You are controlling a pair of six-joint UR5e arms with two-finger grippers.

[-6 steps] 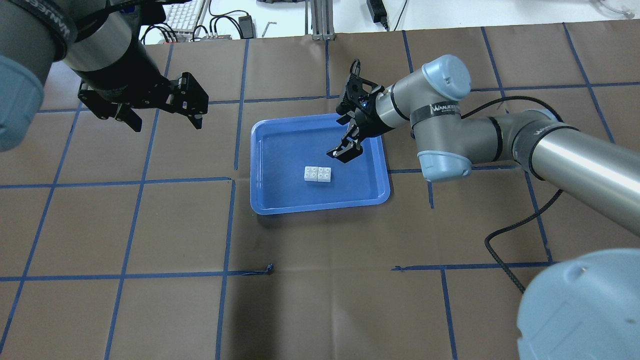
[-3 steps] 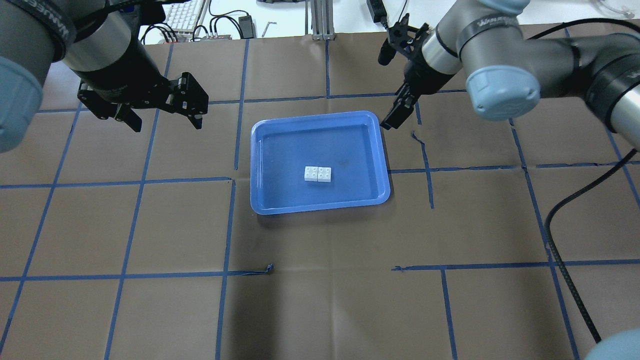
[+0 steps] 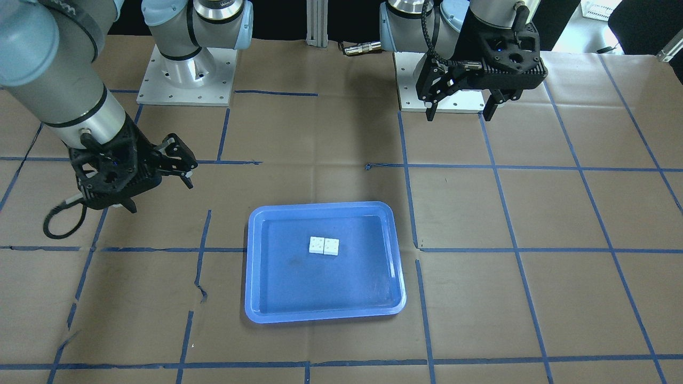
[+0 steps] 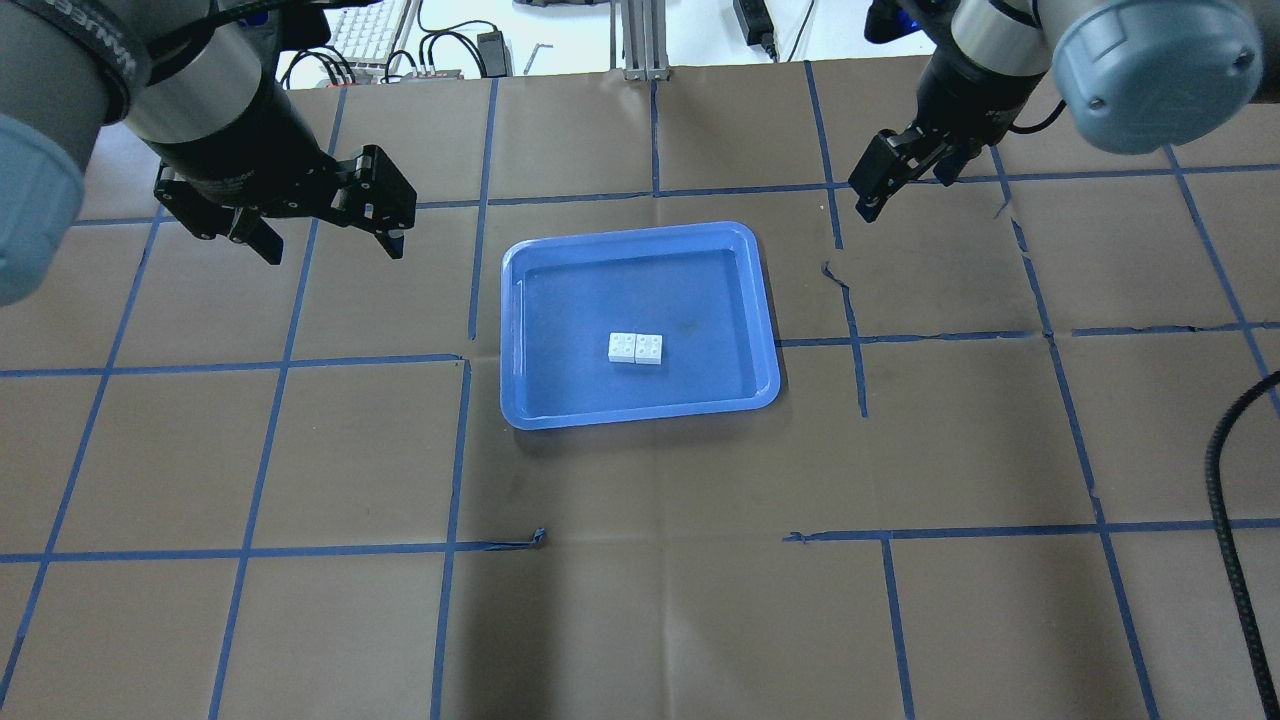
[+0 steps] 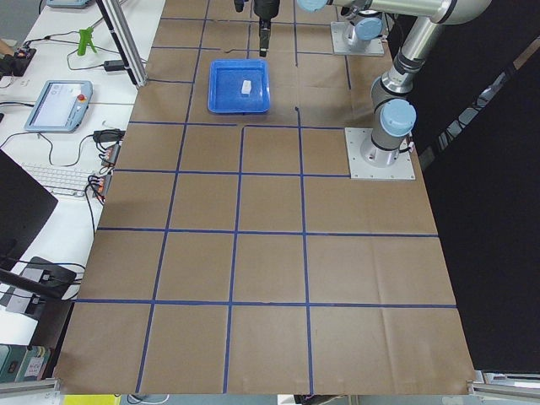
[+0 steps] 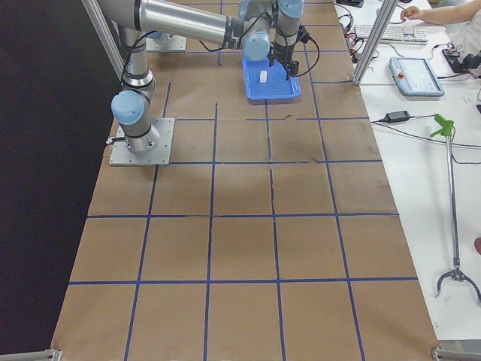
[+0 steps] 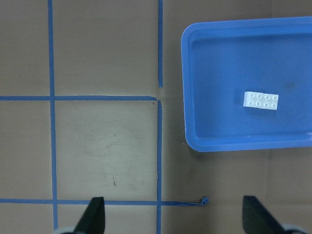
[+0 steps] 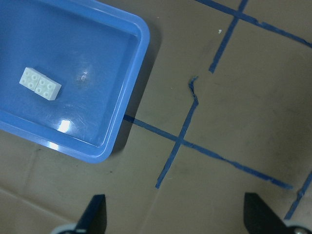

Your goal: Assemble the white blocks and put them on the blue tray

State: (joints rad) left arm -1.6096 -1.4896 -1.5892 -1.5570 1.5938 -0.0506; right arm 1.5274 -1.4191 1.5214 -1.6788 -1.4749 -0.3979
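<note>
The two white blocks (image 4: 635,347) lie side by side, touching, studs up, near the middle of the blue tray (image 4: 580,300). They also show in the front view (image 3: 324,245), inside the blue tray (image 3: 320,288), in the left wrist view (image 7: 261,101) and in the right wrist view (image 8: 40,84). My left gripper (image 4: 333,240) is open and empty, above the table to the left of the tray. My right gripper (image 4: 872,205) is open and empty, above the table beyond the tray's far right corner.
Brown paper with a grid of blue tape lines (image 4: 450,450) covers the table. Torn tape ends (image 4: 538,538) curl up in front of the tray. A black cable (image 4: 1225,480) hangs at the right edge. Keyboards and cables lie beyond the far edge (image 4: 370,40).
My right gripper has risen from over the tray and swung back and to the right, off the tray. The blocks stay in the tray. The left arm has not moved.
</note>
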